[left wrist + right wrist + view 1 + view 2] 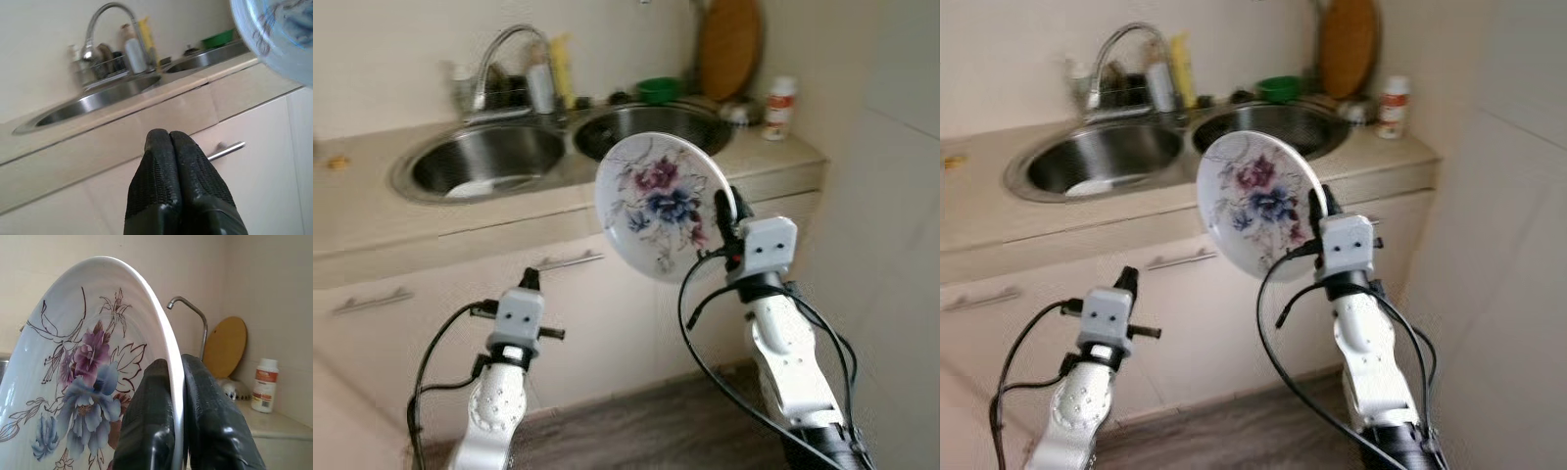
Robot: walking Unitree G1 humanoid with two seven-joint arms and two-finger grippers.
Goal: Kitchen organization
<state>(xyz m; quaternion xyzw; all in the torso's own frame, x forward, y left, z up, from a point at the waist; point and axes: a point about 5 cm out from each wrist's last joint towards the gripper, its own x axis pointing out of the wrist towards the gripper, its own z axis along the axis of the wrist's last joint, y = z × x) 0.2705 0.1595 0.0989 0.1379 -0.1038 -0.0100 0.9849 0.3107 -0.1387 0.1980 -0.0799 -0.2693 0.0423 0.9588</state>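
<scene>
Stood before a beige counter (372, 220) with a steel double sink (489, 162) and a curved chrome tap (509, 59). Backed by a plain cream wall (391, 49), with a round wooden board (729, 44) leaning in the corner. Fitted below with pale cabinet doors bearing bar handles (570, 260). Floored in dark wood-look boards (646, 431). Lit softly and evenly.
</scene>
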